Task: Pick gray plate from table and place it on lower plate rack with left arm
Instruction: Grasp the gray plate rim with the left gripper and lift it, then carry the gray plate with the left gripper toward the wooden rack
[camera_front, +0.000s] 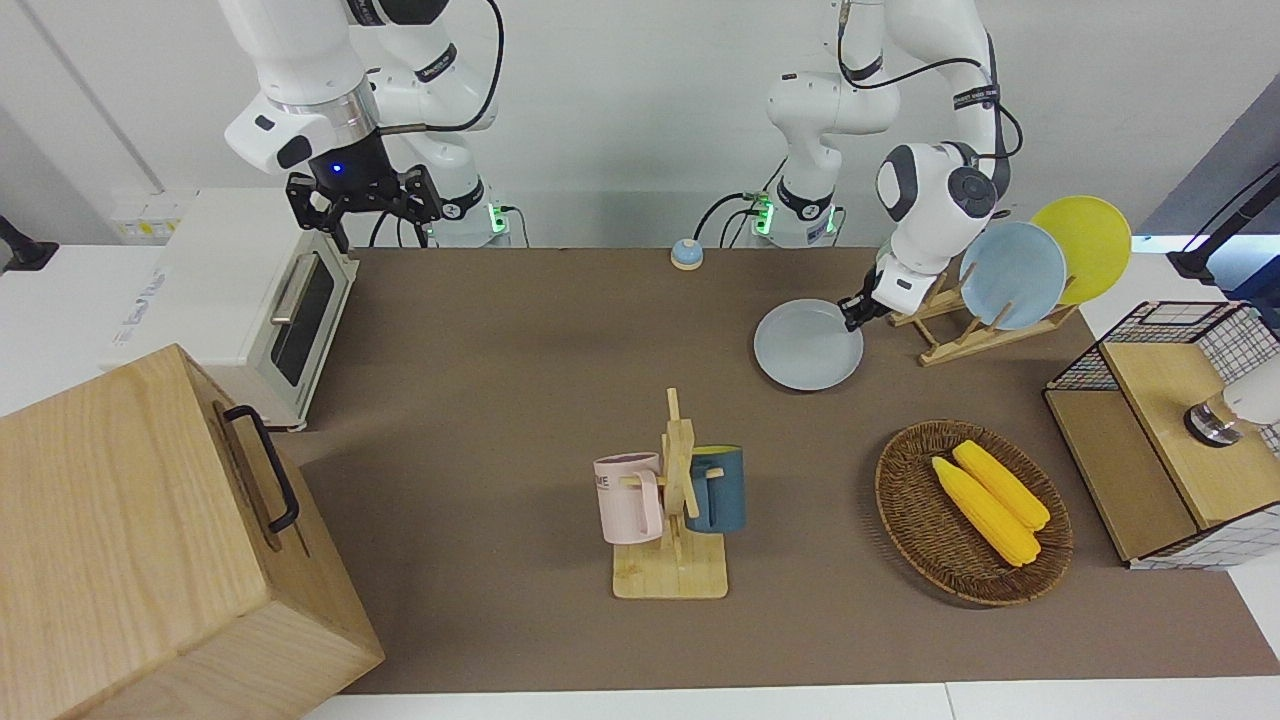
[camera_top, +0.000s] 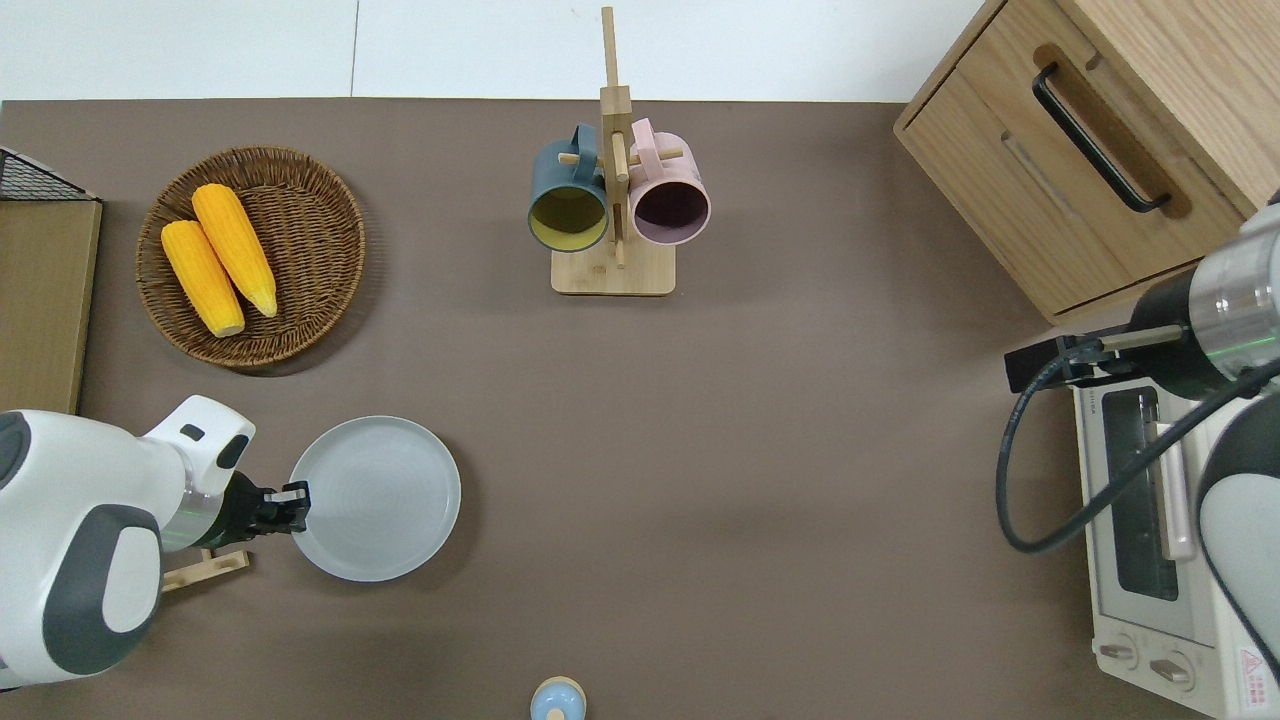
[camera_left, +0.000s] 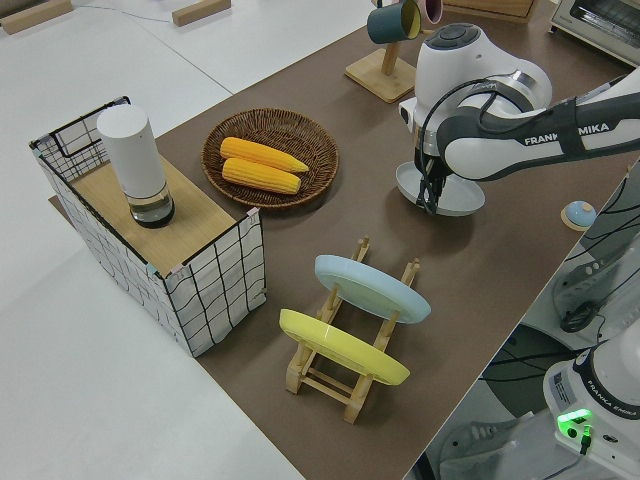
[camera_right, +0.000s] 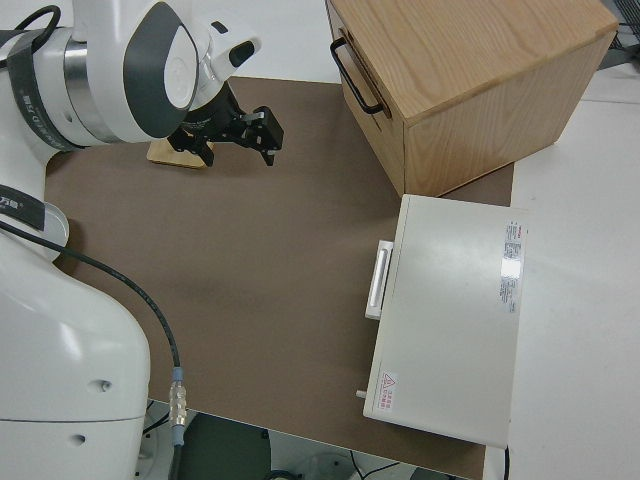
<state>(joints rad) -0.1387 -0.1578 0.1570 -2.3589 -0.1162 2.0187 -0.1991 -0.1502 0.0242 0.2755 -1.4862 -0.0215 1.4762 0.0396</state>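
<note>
The gray plate (camera_top: 375, 498) is round, pale and smooth, with a low rim all the way around. It is held just above the brown table (camera_top: 760, 450), which looks flat and dull, not shiny. The plate is between the plate rack and the middle of the table, nearer to the robots than the basket.

The left gripper (camera_top: 296, 505) is down at the edge of the plate on the side toward the rack. Its black fingers sit at the rim, and they pinch it. The plate looks a little tipped in the left side view.

The lower plate rack (camera_front: 960, 330) is made of light wood, with rails and pegs that stick up. A light blue plate (camera_front: 1012, 274) and a yellow plate (camera_front: 1082, 247) lean in its slots.

The basket (camera_front: 972, 512) is brown and woven, and round like a bowl. Two bumpy yellow corn cobs (camera_front: 990, 495) lie in it.

The right arm is parked, and the right gripper (camera_front: 364, 203) has its fingers spread apart.
</note>
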